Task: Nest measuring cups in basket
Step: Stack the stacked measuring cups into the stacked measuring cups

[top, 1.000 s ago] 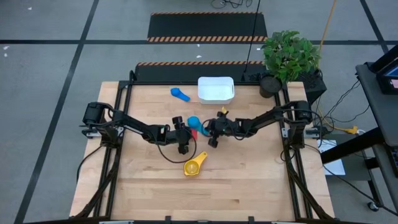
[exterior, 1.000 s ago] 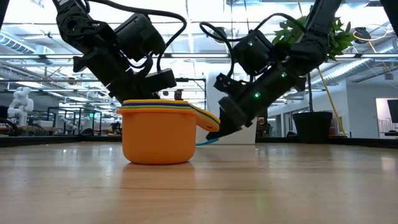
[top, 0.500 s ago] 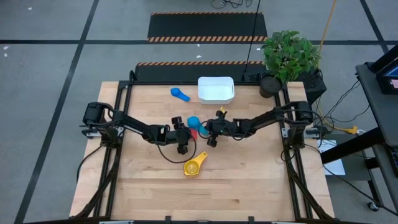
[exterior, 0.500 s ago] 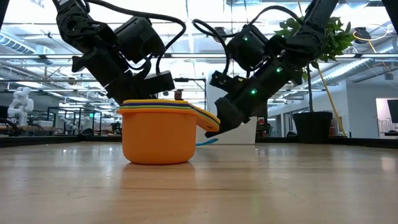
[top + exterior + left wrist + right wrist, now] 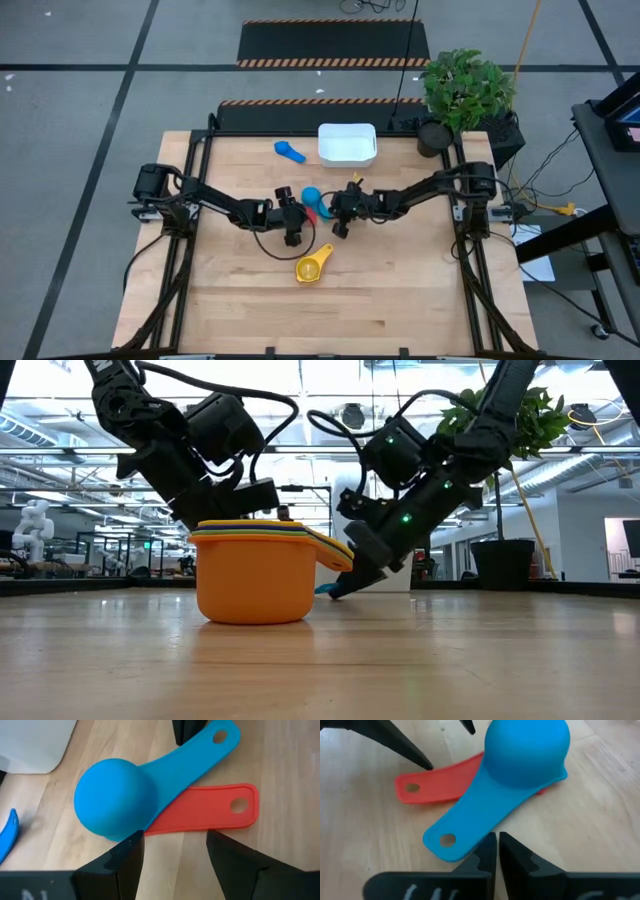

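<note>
A light blue measuring cup (image 5: 115, 797) lies upside down mid-table, its handle (image 5: 455, 835) resting across a red cup's flat handle (image 5: 210, 815). My left gripper (image 5: 175, 855) stands open just short of both, on their left in the high view. My right gripper (image 5: 497, 852) is shut, its tip low at the table beside the blue handle's holed end. A stack of cups (image 5: 250, 575), orange outside and yellow on top (image 5: 311, 266), stands nearer the front. A dark blue cup (image 5: 290, 152) lies beside the white basket (image 5: 347, 143) at the far edge. My right gripper's shut fingers (image 5: 487, 850) slant down from the table's right to the side edge of the light blue cup's handle (image 5: 465, 847), near its holed end. I cannot tell whether they touch it.
A potted plant (image 5: 462, 92) stands at the table's far right corner, past the basket. Bare wood lies along the near edge (image 5: 320, 320) and to both sides of the stacked cups.
My right gripper has tipped downward, and its shut tip has sunk to the table beside the light blue handle. The cups lie as they did.
</note>
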Available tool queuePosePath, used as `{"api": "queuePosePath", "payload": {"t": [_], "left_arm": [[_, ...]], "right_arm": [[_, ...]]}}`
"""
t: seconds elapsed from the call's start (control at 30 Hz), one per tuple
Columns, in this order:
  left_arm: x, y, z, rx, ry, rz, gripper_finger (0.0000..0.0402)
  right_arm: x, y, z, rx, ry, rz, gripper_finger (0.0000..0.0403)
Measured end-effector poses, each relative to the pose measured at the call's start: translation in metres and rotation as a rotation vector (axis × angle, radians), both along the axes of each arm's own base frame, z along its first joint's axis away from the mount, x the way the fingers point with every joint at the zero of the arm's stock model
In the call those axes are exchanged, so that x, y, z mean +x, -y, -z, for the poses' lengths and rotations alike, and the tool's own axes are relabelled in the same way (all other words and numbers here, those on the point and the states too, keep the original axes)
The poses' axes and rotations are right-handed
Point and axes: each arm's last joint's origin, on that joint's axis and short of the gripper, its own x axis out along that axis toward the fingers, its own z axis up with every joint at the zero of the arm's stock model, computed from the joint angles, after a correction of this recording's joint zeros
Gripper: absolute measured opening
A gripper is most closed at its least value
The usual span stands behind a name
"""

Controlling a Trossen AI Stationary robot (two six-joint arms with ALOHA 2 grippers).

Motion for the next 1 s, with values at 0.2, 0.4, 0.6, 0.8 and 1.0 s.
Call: {"api": "queuePosePath", "payload": {"t": [0.2, 0.4, 0.6, 0.8, 1.0], "left_arm": [[0.002, 0.001, -0.002, -0.012, 0.026, 0.012, 0.0218], [0.003, 0.001, -0.003, -0.011, 0.045, 0.015, 0.0218], [0.004, 0.001, -0.004, -0.009, 0.055, 0.017, 0.0218], [0.001, 0.001, -0.001, 0.007, 0.0, 0.037, 0.0218], [-0.002, 0.002, 0.001, 0.006, -0.043, 0.038, 0.0218]], "right_arm": [[0.002, -0.007, 0.001, 0.013, 0.018, -0.008, 0.0013], [0.008, -0.015, -0.004, 0.084, 0.087, -0.095, 0.0013], [0.009, -0.017, -0.005, 0.072, 0.097, -0.089, 0.0013], [0.008, -0.017, -0.004, 0.071, 0.085, -0.089, 0.0013], [0.008, -0.017, -0.004, 0.069, 0.084, -0.089, 0.0013]]}}
